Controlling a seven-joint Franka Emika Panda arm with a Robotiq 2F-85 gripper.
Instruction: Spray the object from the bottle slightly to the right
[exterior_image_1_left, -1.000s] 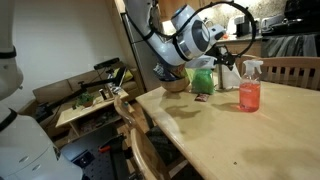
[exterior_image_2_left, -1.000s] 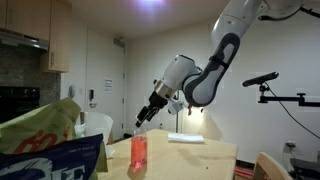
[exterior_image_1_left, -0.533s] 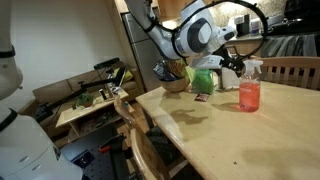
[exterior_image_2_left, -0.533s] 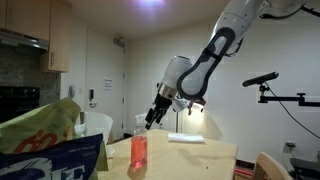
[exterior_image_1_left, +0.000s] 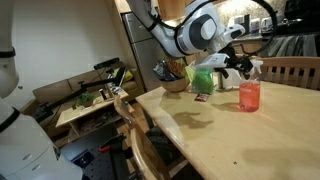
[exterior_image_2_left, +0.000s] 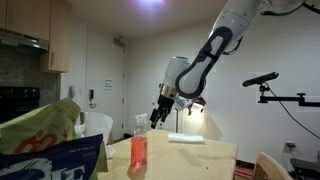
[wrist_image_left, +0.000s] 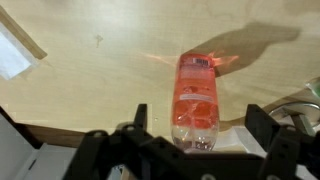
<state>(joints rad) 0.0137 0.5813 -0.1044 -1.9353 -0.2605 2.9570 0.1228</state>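
Hovering over the spray bottle (exterior_image_1_left: 249, 93) with the gripper (exterior_image_1_left: 240, 68) brought in close beside the white trigger head (exterior_image_1_left: 253, 66), at the end of the white Panda arm (exterior_image_1_left: 190, 32) reaching down from above. Spread wide in the wrist view: two dark fingers (wrist_image_left: 140, 118) set far apart, one on either side of the bottle, with clear gaps to the plastic on both sides and nothing clamped between them. Looking almost straight down there onto the clear body and its pink-red liquid, with a reddish glow thrown on the wood just beyond. Showing the bottle upright in both exterior views, partly filled, on the pale wooden table (exterior_image_1_left: 225, 140), near the table's back edge and in front of a wooden chair back (exterior_image_1_left: 296, 68). Cannot tell from the exterior views whether touching the trigger head or just clear of it. With a green bag (exterior_image_1_left: 203, 78) just beside the bottle, on the arm's side of it. With another wooden chair (exterior_image_1_left: 135, 135) tucked against the table's near corner. In the foreground of an exterior view, a crumpled printed bag (exterior_image_2_left: 45, 140) in blue and yellow-green, well apart from the bottle; farther back on the tabletop, a flat white sheet (exterior_image_2_left: 185, 138); off to the side, a dark boom on a stand (exterior_image_2_left: 262, 78).
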